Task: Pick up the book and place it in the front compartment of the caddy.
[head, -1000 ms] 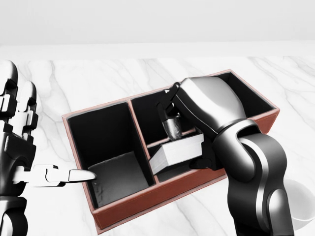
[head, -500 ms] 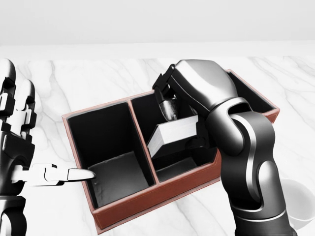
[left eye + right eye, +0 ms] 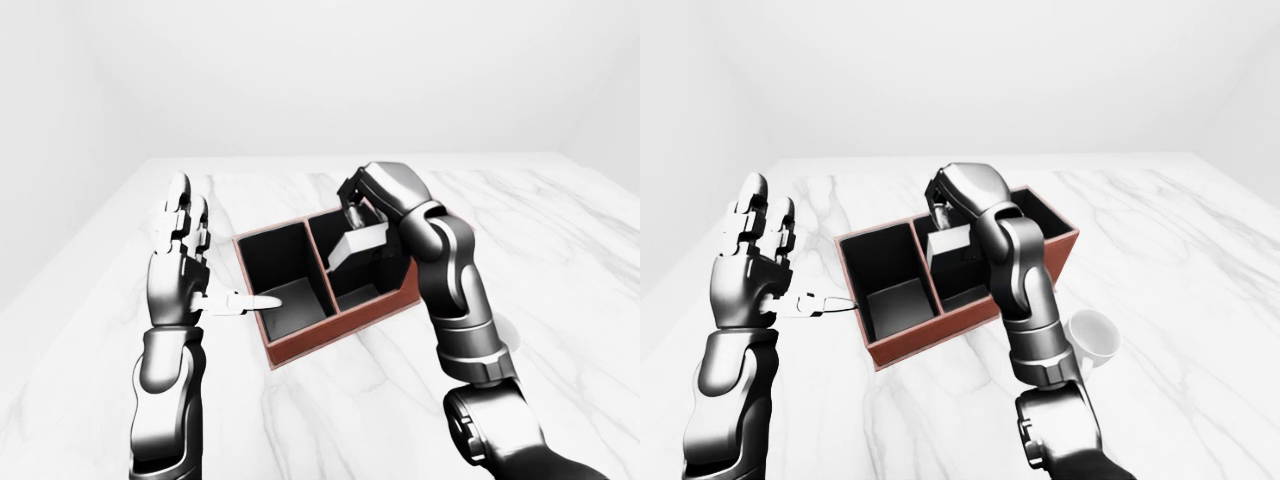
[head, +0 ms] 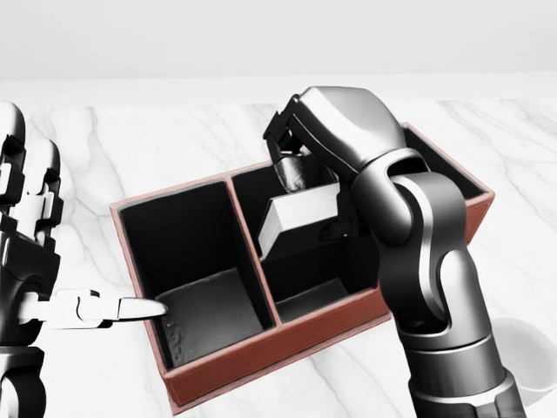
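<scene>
The caddy (image 4: pixel 287 335) is a red-brown box with black compartments, lying across the marble table. My right hand (image 4: pixel 298 185) is shut on the book (image 4: pixel 300 218), a block of white pages in a dark cover. It holds the book tilted, above the caddy's middle compartment and at the height of its rim. My left hand (image 3: pixel 190 265) is open at the left of the caddy, fingers up, with the thumb tip pointing over the left compartment's rim. My right forearm hides the caddy's right part in the head view.
A white mug (image 3: pixel 1092 338) stands on the table to the right of the caddy, close to my right forearm. The marble table (image 3: pixel 560 230) stretches wide on all sides. A pale wall closes the top of the views.
My right hand has lifted the book from low in the middle compartment up to rim height and toward the top of the view. The left hand has not moved.
</scene>
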{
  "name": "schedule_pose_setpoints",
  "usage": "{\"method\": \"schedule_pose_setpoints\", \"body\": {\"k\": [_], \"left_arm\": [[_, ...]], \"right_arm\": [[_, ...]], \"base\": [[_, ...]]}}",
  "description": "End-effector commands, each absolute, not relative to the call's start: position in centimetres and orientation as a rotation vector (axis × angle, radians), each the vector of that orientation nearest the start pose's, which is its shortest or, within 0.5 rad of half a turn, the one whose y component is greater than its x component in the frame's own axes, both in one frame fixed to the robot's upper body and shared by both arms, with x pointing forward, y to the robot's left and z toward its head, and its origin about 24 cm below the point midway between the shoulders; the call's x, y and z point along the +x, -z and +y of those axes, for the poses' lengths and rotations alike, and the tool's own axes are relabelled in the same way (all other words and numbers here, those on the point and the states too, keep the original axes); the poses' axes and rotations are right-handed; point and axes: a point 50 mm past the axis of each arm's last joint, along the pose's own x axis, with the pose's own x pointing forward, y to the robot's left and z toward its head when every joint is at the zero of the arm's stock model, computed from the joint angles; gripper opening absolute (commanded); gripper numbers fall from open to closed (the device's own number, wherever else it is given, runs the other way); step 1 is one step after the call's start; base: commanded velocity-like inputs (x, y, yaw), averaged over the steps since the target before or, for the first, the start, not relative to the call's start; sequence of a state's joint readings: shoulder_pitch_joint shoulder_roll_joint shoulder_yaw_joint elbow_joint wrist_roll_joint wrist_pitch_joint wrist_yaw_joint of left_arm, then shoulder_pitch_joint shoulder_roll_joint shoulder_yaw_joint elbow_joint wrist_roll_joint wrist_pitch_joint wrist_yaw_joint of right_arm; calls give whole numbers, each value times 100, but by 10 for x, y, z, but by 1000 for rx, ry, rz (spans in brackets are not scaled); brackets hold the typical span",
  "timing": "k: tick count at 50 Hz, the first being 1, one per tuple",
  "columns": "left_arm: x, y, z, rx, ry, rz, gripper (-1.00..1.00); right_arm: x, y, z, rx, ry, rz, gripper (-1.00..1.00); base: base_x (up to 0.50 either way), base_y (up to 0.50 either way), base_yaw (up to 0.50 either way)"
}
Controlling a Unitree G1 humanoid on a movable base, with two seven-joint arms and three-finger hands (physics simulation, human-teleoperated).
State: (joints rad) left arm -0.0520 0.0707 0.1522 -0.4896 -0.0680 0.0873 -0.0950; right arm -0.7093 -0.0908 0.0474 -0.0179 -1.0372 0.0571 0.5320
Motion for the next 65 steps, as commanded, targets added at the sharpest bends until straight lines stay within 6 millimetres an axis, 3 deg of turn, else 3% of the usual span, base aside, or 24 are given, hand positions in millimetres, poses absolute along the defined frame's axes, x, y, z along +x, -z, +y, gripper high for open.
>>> {"method": "schedule_pose_setpoints", "body": {"k": [1,22,65], "left_arm": [[238,-159,182,49,-12,-458,100],[238,-160,182,50,-13,-459,100],[238,-161,183,48,-14,-463,100]], "right_arm": [[344,-231,-87,-1232,-218,-431,-100],[355,-234,-81,-1239,-204,-455,-100],[381,-206,-79,-1228,-187,-445,-100]], "base": [[0,0,0],[0,0,0],[0,0,0]]}}
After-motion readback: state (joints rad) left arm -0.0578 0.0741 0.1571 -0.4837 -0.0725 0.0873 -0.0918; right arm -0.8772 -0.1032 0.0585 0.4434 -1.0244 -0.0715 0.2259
